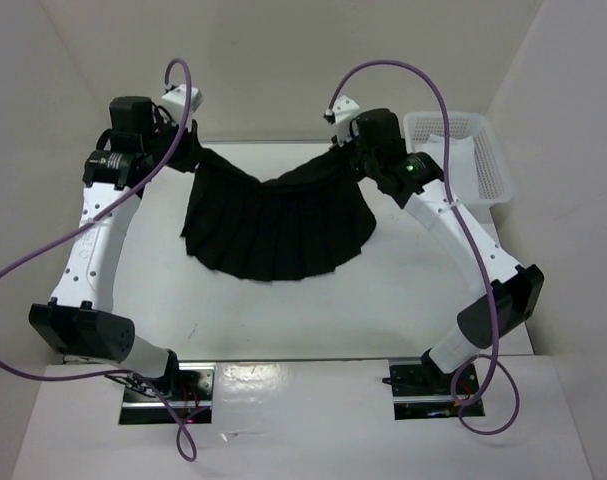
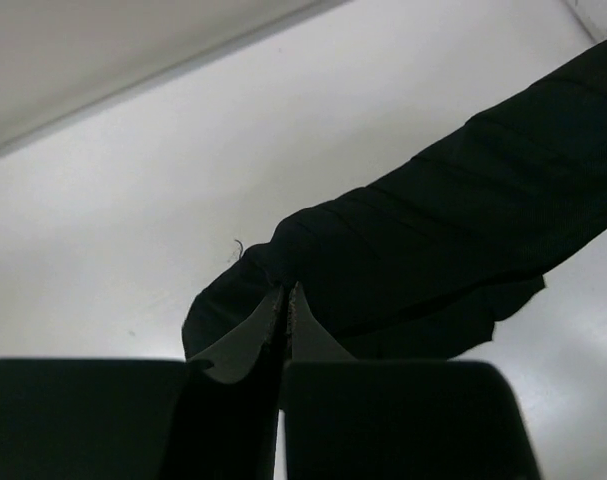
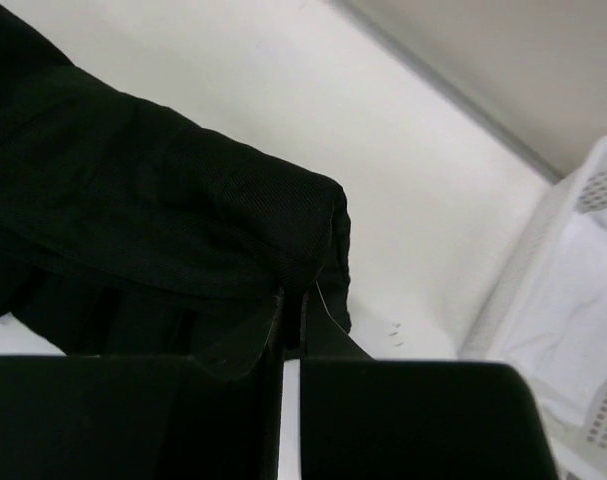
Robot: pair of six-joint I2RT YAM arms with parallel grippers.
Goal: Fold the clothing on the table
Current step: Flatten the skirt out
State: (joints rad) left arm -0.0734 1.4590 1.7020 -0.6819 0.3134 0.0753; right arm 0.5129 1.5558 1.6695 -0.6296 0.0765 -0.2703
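- Two top corners of the clothing (image 1: 278, 225) pinched: far left by the closed left tool (image 2: 285, 298), far right by the closed right tool (image 3: 291, 300).
- Waistband sagging between them; pleated hem fanned nearward over the bench (image 1: 283, 315).
- Mesh basket (image 1: 488, 165) at far right.

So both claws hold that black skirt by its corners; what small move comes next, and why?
Likely lower both to lay it down on the table. The left gripper and right gripper are each shut on a far corner of the skirt; its top edge sags between them while the hem hangs fanned over the table.
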